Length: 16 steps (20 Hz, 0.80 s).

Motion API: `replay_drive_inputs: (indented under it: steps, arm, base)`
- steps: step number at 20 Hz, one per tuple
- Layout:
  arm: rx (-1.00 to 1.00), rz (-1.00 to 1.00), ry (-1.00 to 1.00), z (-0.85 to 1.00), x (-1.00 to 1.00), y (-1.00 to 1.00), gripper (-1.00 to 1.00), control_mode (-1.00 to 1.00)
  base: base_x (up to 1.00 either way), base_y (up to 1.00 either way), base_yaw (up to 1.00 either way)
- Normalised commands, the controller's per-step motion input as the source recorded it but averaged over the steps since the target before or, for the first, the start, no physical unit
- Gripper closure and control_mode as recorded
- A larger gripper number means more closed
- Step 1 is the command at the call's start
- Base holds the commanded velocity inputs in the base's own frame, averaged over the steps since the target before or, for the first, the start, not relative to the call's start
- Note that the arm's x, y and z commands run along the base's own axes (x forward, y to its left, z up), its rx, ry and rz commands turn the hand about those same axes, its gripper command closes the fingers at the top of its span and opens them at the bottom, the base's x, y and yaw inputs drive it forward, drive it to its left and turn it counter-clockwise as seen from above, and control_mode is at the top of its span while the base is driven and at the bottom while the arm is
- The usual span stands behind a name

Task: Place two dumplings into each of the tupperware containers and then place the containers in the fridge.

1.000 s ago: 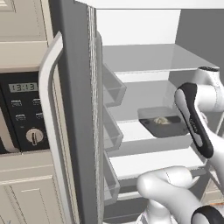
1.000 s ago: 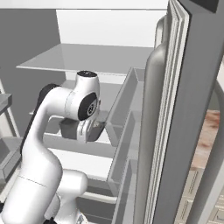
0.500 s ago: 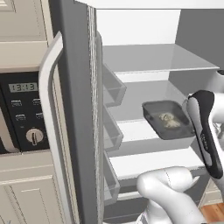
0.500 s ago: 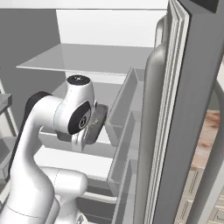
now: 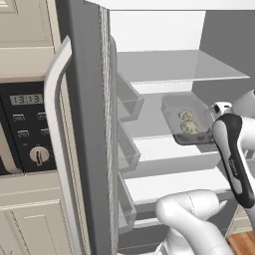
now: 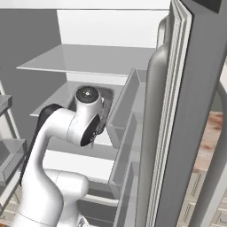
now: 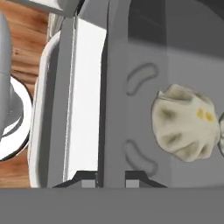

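The fridge (image 5: pixel 149 35) stands open, white inside. At its middle shelf (image 5: pixel 149 117) I hold a dark grey tupperware container (image 5: pixel 172 107) with two speckled dumplings (image 5: pixel 186 115) (image 5: pixel 190 128) in it. My gripper (image 5: pixel 215 115) is at the container's right end. In the hand view the gripper (image 7: pixel 111 179) is shut on the container's rim (image 7: pixel 114 87), one fingertip (image 7: pixel 87 179) on each side of it, with one dumpling (image 7: pixel 186 122) close by inside. In the right base view my arm covers most of the container (image 6: pixel 106 94).
The fridge door (image 5: pixel 84 124) with its long curved handle (image 5: pixel 54 129) and clear bins (image 5: pixel 128 102) stands to the left, and beyond it the oven panel (image 5: pixel 25 124). A glass shelf (image 5: pixel 179 67) hangs just above the container. A lower shelf (image 5: pixel 169 182) lies below it.
The container has moved deeper and a little higher, to the middle shelf. My forearm has swung to the right and both dumplings now show in the left base view.
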Motion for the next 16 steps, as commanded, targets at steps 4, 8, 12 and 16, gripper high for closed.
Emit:
replay_drive_inputs:
  steps: [4, 8, 12, 16]
  arm:
    - [0.05, 0.00, -0.15, -0.10, 0.79, -0.18, 1.00, -1.00]
    - [0.01, 0.00, -0.10, -0.25, 0.74, -0.06, 1.00, -1.00]
    - [0.00, 0.00, -0.01, -0.17, 0.69, 0.01, 1.00, -1.00]
    - [0.00, 0.00, 0.00, -0.18, 0.59, 0.00, 1.00, -1.00]
  base:
    - [0.00, 0.00, 0.00]
    - [0.00, 0.00, 0.00]
    - [0.00, 0.00, 0.00]
    - [0.00, 0.00, 0.00]
